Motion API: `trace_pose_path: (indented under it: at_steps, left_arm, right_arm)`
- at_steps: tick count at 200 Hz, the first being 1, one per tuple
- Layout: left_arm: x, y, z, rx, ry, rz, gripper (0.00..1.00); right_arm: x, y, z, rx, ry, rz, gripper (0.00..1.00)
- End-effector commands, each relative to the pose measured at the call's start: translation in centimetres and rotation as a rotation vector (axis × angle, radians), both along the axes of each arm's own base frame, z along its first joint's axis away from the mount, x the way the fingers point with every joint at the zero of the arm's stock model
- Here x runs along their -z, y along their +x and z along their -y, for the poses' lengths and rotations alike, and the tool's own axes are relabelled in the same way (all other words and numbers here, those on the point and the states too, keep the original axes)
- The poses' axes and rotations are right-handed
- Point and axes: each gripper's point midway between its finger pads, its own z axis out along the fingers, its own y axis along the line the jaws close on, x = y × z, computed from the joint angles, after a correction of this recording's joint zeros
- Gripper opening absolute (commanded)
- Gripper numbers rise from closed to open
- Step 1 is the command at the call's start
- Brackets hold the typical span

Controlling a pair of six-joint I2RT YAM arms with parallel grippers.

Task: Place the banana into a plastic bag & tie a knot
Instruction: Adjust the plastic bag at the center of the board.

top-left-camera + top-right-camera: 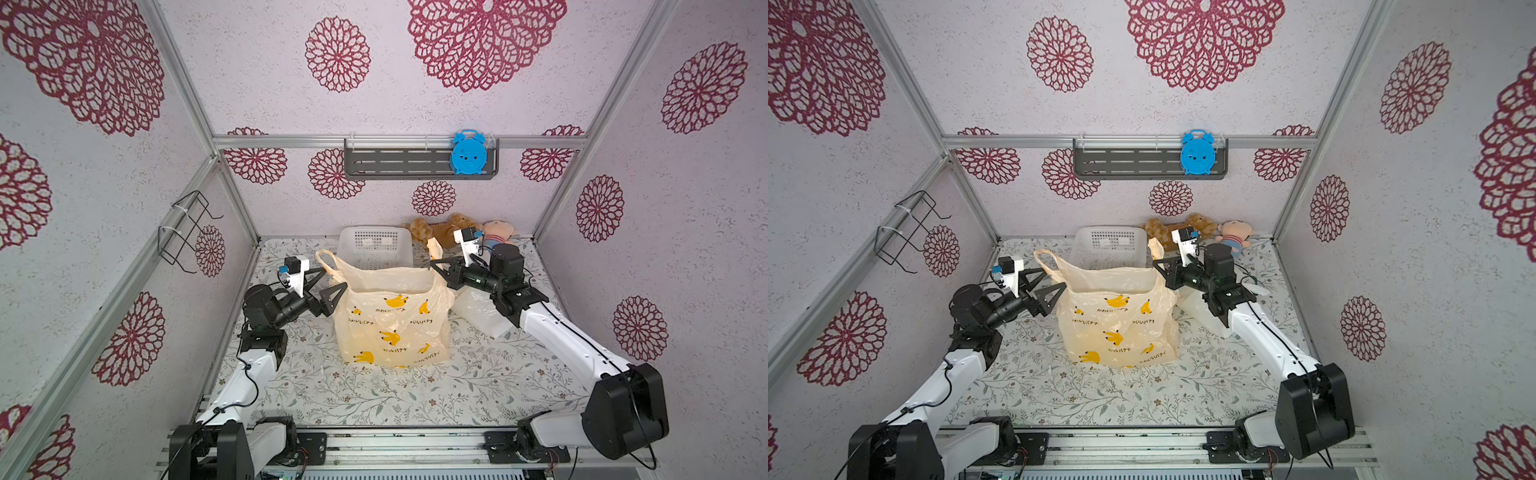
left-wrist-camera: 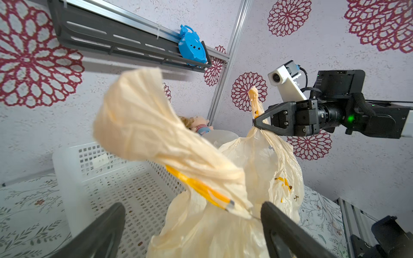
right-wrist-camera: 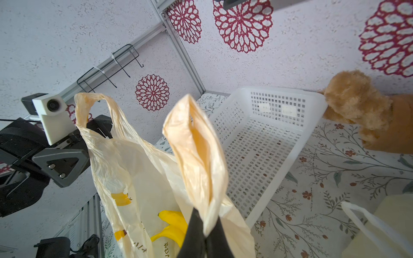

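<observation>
Nearest the lens in the right wrist view: right gripper [image 3: 199, 223], fingers pinched tight on one bag handle [image 3: 194, 145], whose loop sticks up above them. The plastic bag [image 1: 390, 320] stands upright mid-table with its mouth open and banana prints on the front. Low inside it sits the banana [image 3: 172, 225]; it looks like real fruit, but the view is tight and part of that yellow could be print. The left gripper [image 1: 332, 277] has its jaws spread wide, gripping nothing; the other handle [image 2: 143, 125] rises between them, its twisted base just beside one finger [image 2: 281, 225]. A white basket [image 1: 376, 245] sits just behind the bag, with plush toys [image 1: 444, 228] against the back wall.
</observation>
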Motion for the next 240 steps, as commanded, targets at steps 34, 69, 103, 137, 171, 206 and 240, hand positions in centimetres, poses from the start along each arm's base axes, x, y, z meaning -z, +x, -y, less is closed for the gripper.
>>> trace_pose_path:
  at_steps: [34, 69, 103, 137, 171, 206, 240]
  left_arm:
    - [-1.7, 1.8, 0.0, 0.057, -0.003, 0.114, 0.99]
    - [-2.2, 2.9, 0.1, 0.07, -0.01, 0.126, 0.99]
    - [-1.9, 3.9, 0.4, 0.097, -0.015, 0.109, 0.91]
    - [-2.2, 4.8, 1.0, 0.103, -0.024, 0.108, 0.74]
    - [-2.3, 5.6, 1.8, 0.02, 0.027, 0.045, 0.19]
    - [-3.1, 5.7, 2.5, -0.195, 0.186, -0.078, 0.0]
    - [-1.6, 5.5, 2.3, -0.404, 0.437, -0.272, 0.0]
  right_arm:
    - [-1.6, 0.3, -0.4, -0.036, 0.009, 0.041, 0.0]
    - [-1.9, 0.3, -0.7, -0.055, 0.012, 0.043, 0.0]
    - [-2.0, 0.3, -0.9, -0.068, 0.014, 0.037, 0.0]
    - [-2.1, 0.3, -1.3, -0.087, 0.021, 0.03, 0.0]
    - [-2.4, 0.1, -1.4, -0.086, 0.018, 0.036, 0.0]
    - [-3.8, 0.2, -1.0, -0.01, -0.019, 0.104, 0.0]
    - [-6.2, -0.9, -0.5, 0.019, 0.016, 0.203, 0.0]
